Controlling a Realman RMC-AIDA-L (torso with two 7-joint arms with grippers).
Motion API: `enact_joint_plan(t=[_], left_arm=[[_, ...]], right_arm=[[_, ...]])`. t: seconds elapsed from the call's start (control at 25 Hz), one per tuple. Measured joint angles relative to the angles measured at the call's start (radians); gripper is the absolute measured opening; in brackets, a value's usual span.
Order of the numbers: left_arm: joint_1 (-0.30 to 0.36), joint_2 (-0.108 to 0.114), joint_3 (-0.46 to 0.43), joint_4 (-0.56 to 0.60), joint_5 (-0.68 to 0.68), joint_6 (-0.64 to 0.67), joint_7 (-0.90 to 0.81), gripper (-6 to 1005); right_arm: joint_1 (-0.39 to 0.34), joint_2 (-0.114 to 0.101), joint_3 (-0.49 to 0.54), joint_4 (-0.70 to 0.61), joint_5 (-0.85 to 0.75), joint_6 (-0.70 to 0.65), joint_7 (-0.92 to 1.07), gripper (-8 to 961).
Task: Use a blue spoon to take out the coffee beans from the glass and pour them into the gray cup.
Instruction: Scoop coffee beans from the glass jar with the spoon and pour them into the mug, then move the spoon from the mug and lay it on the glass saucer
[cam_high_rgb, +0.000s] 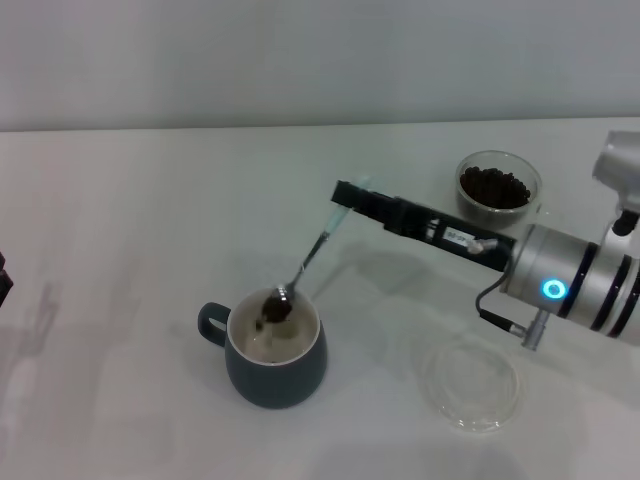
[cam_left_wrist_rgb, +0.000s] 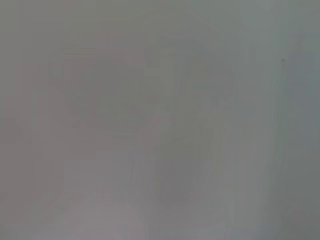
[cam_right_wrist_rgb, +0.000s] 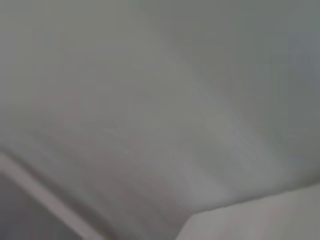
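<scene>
In the head view my right gripper (cam_high_rgb: 347, 195) is shut on the pale handle of the blue spoon (cam_high_rgb: 312, 254), which slants down to the left. The spoon's metal bowl holds dark coffee beans (cam_high_rgb: 277, 306) just over the mouth of the gray cup (cam_high_rgb: 273, 352), a dark blue-gray mug with a cream inside and its handle to the left. Farther back on the right stands the glass (cam_high_rgb: 498, 187), filled with more coffee beans (cam_high_rgb: 494, 186). A dark bit of my left arm (cam_high_rgb: 4, 280) shows at the left edge of the view. Neither wrist view shows any object.
A flat shallow clear dish (cam_high_rgb: 470, 385) lies on the white table (cam_high_rgb: 150, 220) at the front right, under my right forearm. A pale wall rises behind the table's far edge.
</scene>
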Motion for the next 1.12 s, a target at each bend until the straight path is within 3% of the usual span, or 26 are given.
enact_joint_plan(t=[0.36, 0.48, 0.6, 0.76, 0.92, 1.12], left_arm=[[-0.002, 0.0, -0.001, 0.0, 0.0, 0.0, 0.0, 862], [-0.004, 0.0, -0.006, 0.0, 0.0, 0.0, 0.0, 862], [-0.004, 0.0, -0.019, -0.006, 0.0, 0.0, 0.0, 862], [-0.004, 0.0, -0.023, -0.012, 0.0, 0.0, -0.003, 862], [-0.004, 0.0, -0.023, -0.012, 0.0, -0.004, -0.004, 862], [-0.006, 0.0, -0.024, -0.013, 0.0, -0.006, -0.003, 862]], right_arm=[[-0.011, -0.005, -0.07, -0.097, -0.009, -0.028, -0.365, 146], [-0.016, -0.005, -0.064, -0.098, -0.006, -0.038, -0.402, 147], [-0.037, -0.007, -0.02, -0.086, 0.001, -0.072, -0.38, 151], [-0.083, -0.019, 0.128, -0.02, 0.002, -0.215, -0.259, 157], [-0.105, -0.055, 0.271, 0.119, -0.004, -0.39, -0.142, 162], [-0.111, -0.156, 0.295, 0.276, -0.041, -0.453, -0.081, 169]])
